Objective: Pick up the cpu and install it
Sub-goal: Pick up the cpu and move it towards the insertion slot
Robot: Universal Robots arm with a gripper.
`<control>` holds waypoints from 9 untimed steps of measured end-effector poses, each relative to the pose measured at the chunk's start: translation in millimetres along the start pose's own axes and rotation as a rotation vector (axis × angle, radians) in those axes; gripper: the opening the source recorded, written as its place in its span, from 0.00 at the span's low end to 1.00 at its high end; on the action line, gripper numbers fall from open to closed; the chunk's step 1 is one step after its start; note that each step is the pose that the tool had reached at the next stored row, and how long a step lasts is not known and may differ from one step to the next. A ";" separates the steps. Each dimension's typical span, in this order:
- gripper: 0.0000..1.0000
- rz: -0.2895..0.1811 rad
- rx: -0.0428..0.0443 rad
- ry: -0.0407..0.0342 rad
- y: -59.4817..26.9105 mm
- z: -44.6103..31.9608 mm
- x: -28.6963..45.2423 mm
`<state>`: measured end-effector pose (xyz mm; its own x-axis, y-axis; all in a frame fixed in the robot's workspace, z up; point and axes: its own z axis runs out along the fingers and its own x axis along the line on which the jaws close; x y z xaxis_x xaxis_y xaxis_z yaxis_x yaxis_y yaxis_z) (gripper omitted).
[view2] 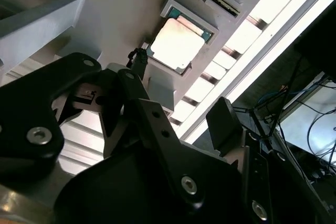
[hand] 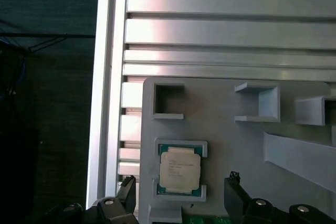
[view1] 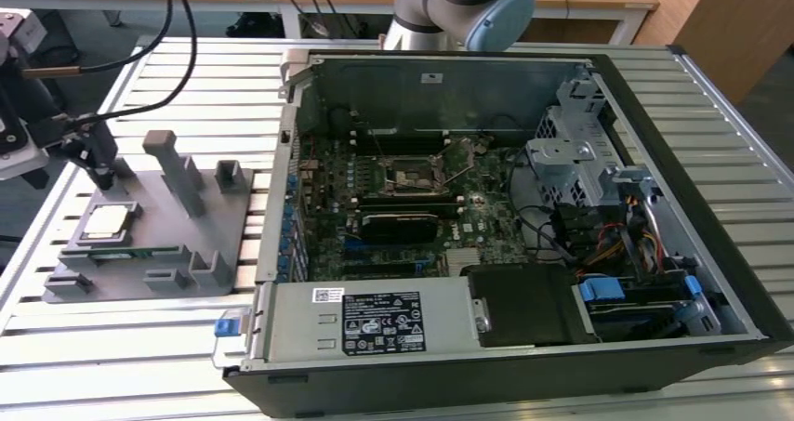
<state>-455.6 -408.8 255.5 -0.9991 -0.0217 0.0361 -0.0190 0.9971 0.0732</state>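
Your gripper (hand: 180,181) hangs with jaws wide over the cpu (hand: 179,169), one finger to each side, apart from it. The cpu lies flat in a framed pocket of the grey fixture (view1: 149,226), at the exterior view's left of the open case (view1: 434,86). In my judgement, the pocket keeps it square for gripping. The motherboard socket (view1: 410,173) appears unfilled.

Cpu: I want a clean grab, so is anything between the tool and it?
Nothing visible does. The cpu lies uncovered in its recess on the grey holder, and the tool hangs open just above it with only air between them.
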 end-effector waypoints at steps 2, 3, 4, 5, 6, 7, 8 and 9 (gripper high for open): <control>0.69 -0.003 0.0007 0.0019 -0.4 3.4 -0.1; 0.69 -0.005 0.0011 0.0027 -0.6 5.1 -0.2; 0.69 -0.007 0.0014 0.0033 -0.7 6.9 -0.3; 0.69 -0.008 0.0017 0.0038 -0.9 8.7 -0.3; 0.69 -0.010 0.0019 0.0042 -1.1 10.5 -0.4; 0.69 -0.012 0.0022 0.0048 -1.4 12.4 -0.5; 0.69 -0.013 0.0024 0.0052 -1.6 14.2 -0.6; 0.69 -0.016 0.0027 0.0055 -1.9 15.9 -0.6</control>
<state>-455.5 -409.5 239.4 -0.9985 -0.0377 0.0405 -0.0348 0.9969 0.0711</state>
